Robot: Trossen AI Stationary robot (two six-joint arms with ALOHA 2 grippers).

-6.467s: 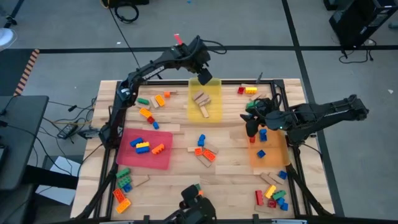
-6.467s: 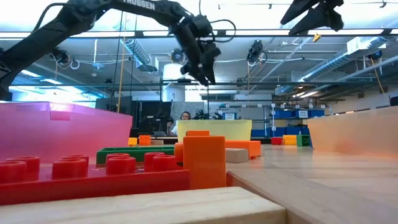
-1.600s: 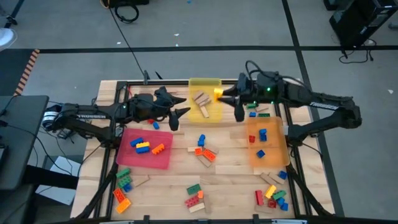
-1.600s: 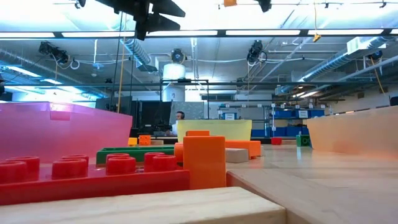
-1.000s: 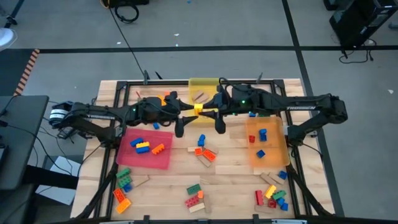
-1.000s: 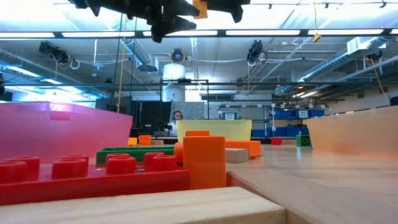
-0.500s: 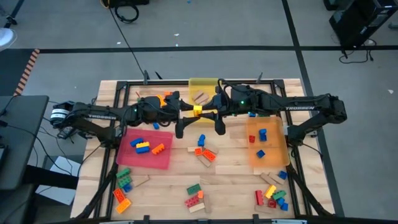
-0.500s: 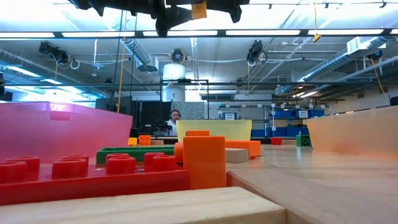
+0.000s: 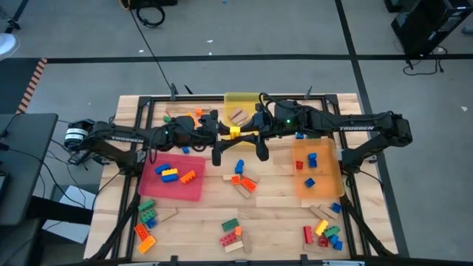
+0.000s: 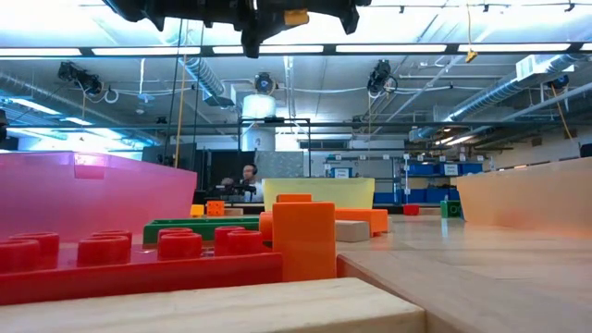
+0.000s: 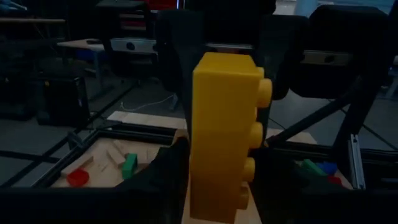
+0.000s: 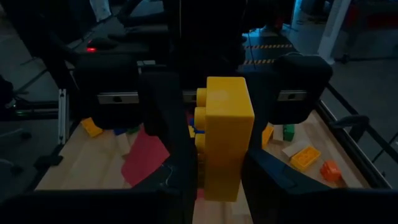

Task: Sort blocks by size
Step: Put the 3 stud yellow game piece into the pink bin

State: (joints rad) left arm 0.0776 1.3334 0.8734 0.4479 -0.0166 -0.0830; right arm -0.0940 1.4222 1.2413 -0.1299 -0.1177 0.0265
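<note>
While airborne | yellow brick clamped in right gripper | left gripper closing around it

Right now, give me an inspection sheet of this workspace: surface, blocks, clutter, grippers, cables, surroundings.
Surface: wooden table inside a dark frame.
Job's things: yellow brick held in mid-air between both arms; loose blocks scattered, some in the red tray, yellow tray and orange tray.
Clutter: nothing seen.
Grippers: right gripper shut on the yellow brick, left gripper still closing around it, above the table's middle.
Cables: black cables on the floor left of the table.
Surroundings: a person far behind; ceiling lights.
</note>
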